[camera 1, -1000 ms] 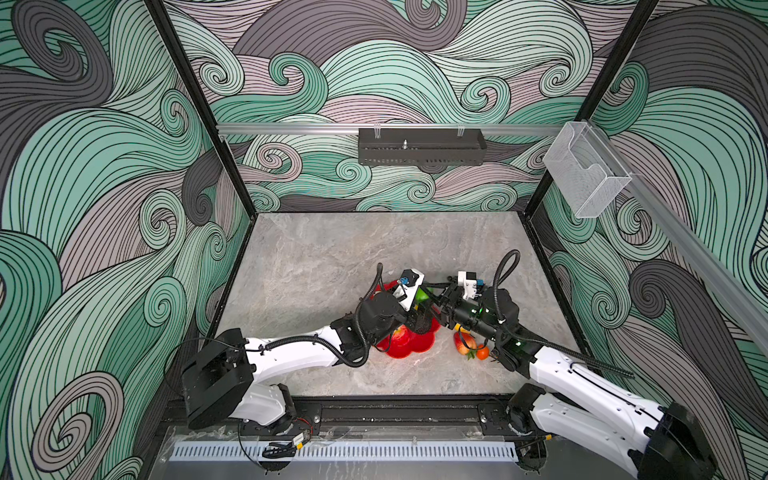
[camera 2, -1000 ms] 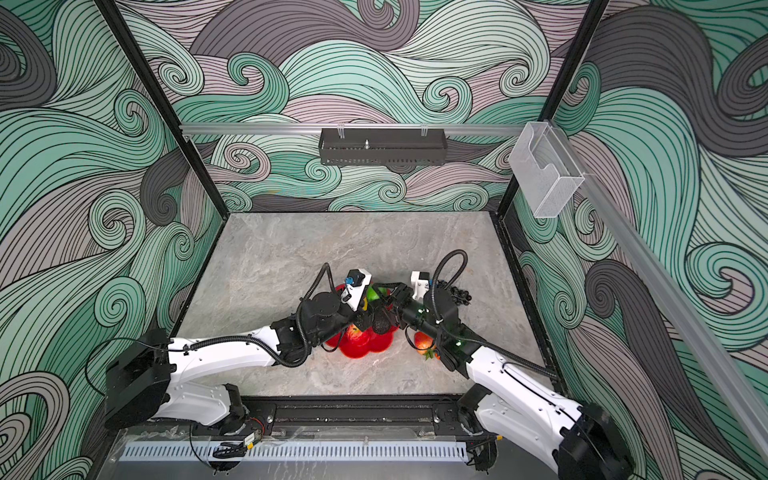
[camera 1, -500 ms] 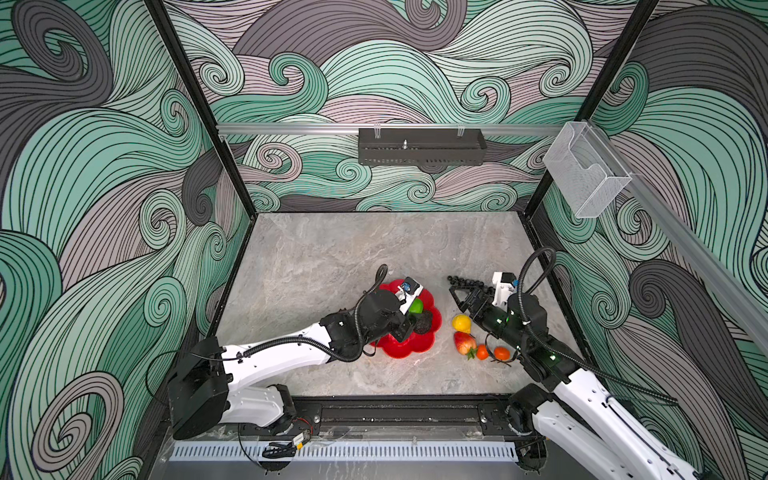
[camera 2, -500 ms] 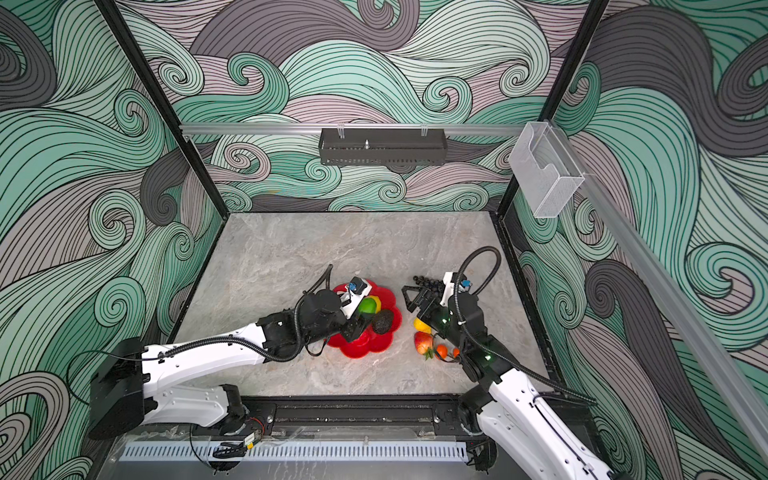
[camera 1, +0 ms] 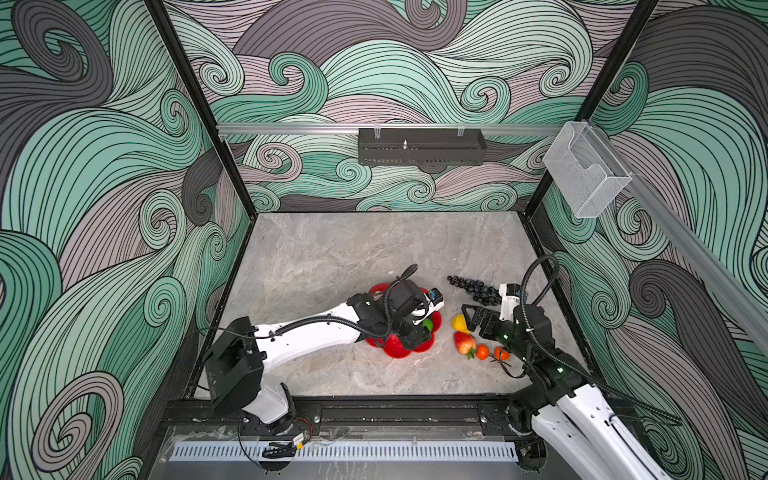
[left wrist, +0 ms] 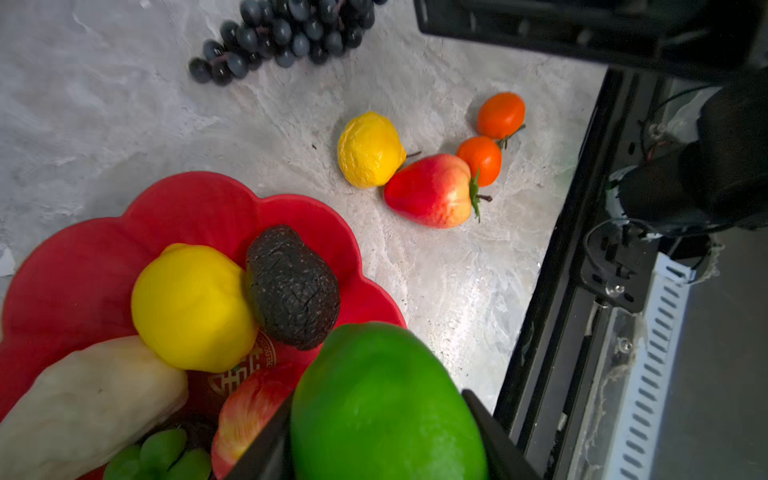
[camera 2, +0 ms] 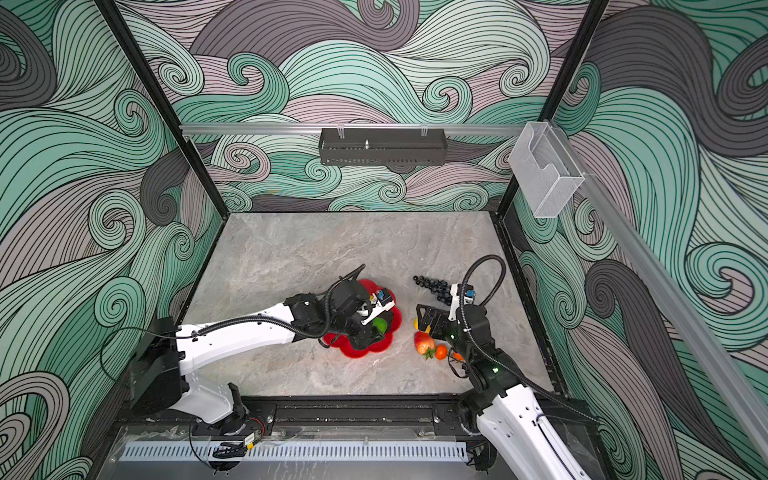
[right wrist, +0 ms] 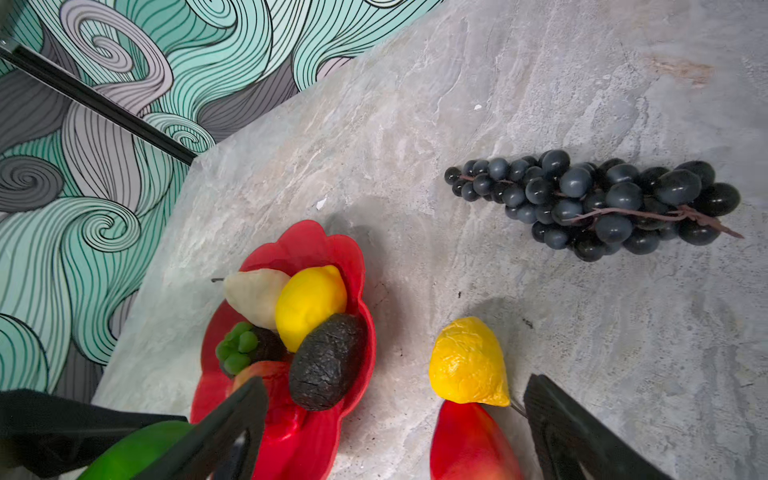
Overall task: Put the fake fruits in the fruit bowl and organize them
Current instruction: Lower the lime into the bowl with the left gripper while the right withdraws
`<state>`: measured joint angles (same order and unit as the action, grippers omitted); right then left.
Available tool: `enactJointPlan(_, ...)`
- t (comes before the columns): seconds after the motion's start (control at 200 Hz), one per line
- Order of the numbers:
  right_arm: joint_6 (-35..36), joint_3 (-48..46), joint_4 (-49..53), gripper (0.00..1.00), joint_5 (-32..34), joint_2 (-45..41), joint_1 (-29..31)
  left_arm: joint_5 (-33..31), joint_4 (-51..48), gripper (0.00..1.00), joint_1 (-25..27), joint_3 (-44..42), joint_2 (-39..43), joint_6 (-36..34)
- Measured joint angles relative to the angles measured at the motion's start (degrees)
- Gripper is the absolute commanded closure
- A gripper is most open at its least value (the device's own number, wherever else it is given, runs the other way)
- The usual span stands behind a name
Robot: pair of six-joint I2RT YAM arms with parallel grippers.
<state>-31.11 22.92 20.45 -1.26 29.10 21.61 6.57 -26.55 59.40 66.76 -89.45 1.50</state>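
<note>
The red scalloped fruit bowl (camera 1: 399, 351) holds a yellow lemon (left wrist: 191, 307), a dark avocado (left wrist: 291, 286), a cream piece (left wrist: 91, 399), an apple (left wrist: 245, 415) and a green-topped mangosteen (right wrist: 239, 347). My left gripper (left wrist: 382, 436) hangs over the bowl's right part, shut on a green lime (left wrist: 386, 407). My right gripper (right wrist: 395, 386) stands open just right of the bowl, above a second lemon (right wrist: 467, 361) and a red strawberry (right wrist: 469, 444) that lie on the table. Two orange tangerines (left wrist: 480, 160) lie beside the strawberry. The dark grape bunch (camera 1: 473, 287) lies farther back.
The grey stone table (camera 1: 332, 257) is walled in on three sides by patterned panels. A black frame rail (camera 1: 395, 409) runs along the front edge, close to the tangerines. My two arms stand close together around the bowl.
My right gripper has drawn back from over the bowl to the right and opened wide, uncovering the lemon. My left gripper has come down and toward the front, turning clearly, and still grips the lime.
</note>
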Motion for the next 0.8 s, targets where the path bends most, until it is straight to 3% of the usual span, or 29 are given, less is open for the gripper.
enactJointPlan(0.375,1.9,-7.8,-4.5,0.03,0.2,-6.9,0.0,0.1,-9.4,0.44,0.0,6.4,-10.8,-2.1)
enactJointPlan(0.801,1.9,-9.9,-6.8,0.03,0.9,-8.2,0.0,-0.9,-13.4,0.39,0.0,10.5,-16.3,-3.0)
